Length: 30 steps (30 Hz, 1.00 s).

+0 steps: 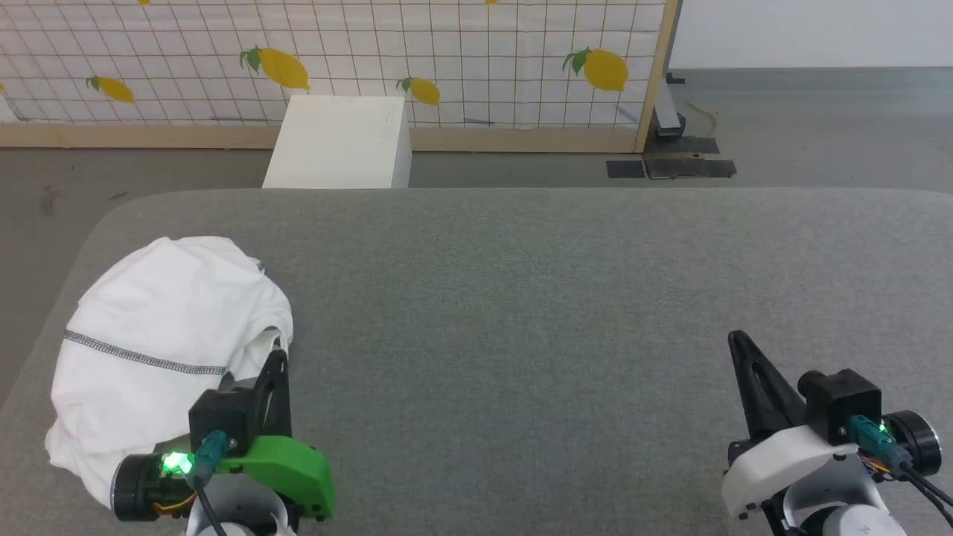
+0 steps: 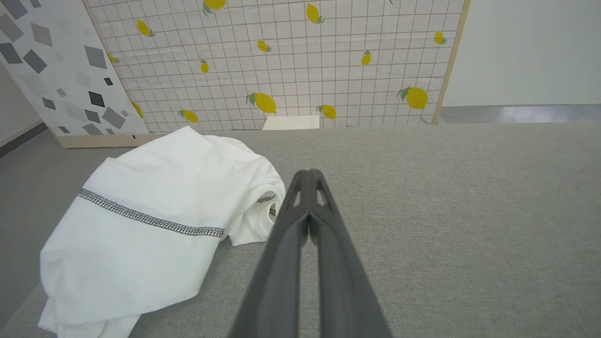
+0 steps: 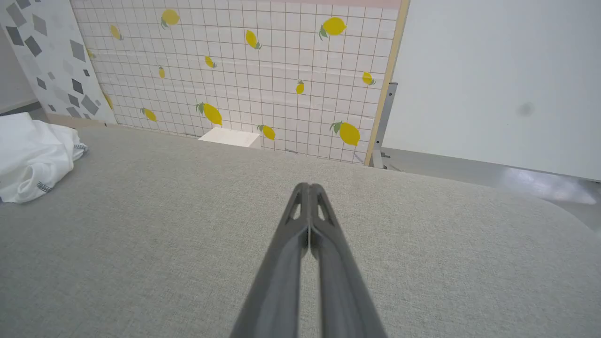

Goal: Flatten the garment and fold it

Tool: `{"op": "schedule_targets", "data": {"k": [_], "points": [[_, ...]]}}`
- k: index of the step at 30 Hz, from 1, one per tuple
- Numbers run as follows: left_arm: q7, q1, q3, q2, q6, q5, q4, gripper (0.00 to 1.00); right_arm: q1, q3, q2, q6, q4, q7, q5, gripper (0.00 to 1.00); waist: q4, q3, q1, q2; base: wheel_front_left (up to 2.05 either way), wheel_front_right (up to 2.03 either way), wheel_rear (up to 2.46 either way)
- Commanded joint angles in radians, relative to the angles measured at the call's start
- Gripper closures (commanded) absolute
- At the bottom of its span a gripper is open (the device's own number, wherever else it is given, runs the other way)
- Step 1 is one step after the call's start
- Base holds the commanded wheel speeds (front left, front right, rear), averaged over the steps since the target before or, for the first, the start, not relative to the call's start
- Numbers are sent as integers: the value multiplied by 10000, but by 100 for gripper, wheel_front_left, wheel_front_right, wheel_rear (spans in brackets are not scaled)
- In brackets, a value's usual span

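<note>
On the left end of the grey fabric-covered table [image 1: 521,298] we found the garment [image 1: 160,335], bunched into a rounded white heap, neither flattened nor folded. One grey stitched seam [image 1: 141,359] ran across its upper face. The heap sat close to the table's rounded left edge.

Left wrist view: the garment [image 2: 155,211] lay to the left of the fingers, with a rolled edge nearest them showing short runs of grey stitching. We recorded the left gripper [image 2: 309,174] with its two dark fingers pressed together at the tips and nothing between them. From the head view the left gripper [image 1: 281,356] was just beside the heap's right side; we could not tell whether it touched the cloth.

The right gripper [image 1: 738,341] was low at the right, well apart from the garment, over bare table. Right wrist view: the right gripper [image 3: 310,188] likewise had its fingers closed against each other and held nothing; the garment [image 3: 33,150] showed at the far left of that view.

Beyond the table's far edge we noted a white box [image 1: 339,141] on the floor, in front of a grid-patterned screen [image 1: 447,52] printed with lemons.
</note>
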Motion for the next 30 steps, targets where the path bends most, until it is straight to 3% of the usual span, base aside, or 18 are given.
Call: {"op": "schedule_targets", "data": {"k": [1, 22, 23, 24, 25, 30], "points": [[14, -145, 34, -34, 68, 128, -26, 100, -155, 14, 24, -17, -49, 28, -58, 100, 0, 0, 0, -1, 0, 0, 0], [14, -145, 34, -34, 68, 128, -26, 100, -155, 14, 24, -17, -49, 28, -58, 100, 0, 0, 0, -1, 0, 0, 0], [0, 0, 2, 0, 0, 0, 0, 0, 0, 2, 0, 0, 0, 0, 0, 0, 0, 0, 0, -1, 0, 0, 0], [-1, 1, -8, 2, -2, -9, 0, 100, 2, 0, 0, 0, 2, -1, 7, 100, 0, 0, 0, -1, 0, 0, 0], [-1, 6, -16, 2, -2, -31, 2, 0, 4, -2, -2, 0, 8, -2, 7, 0, 0, 0, 0, -1, 0, 0, 0], [-43, -13, -80, 1, 14, -79, 32, 0, 8, -10, -1, 0, 17, -45, 59, 0, 4, 1, 0, -1, 0, 0, 0]]}}
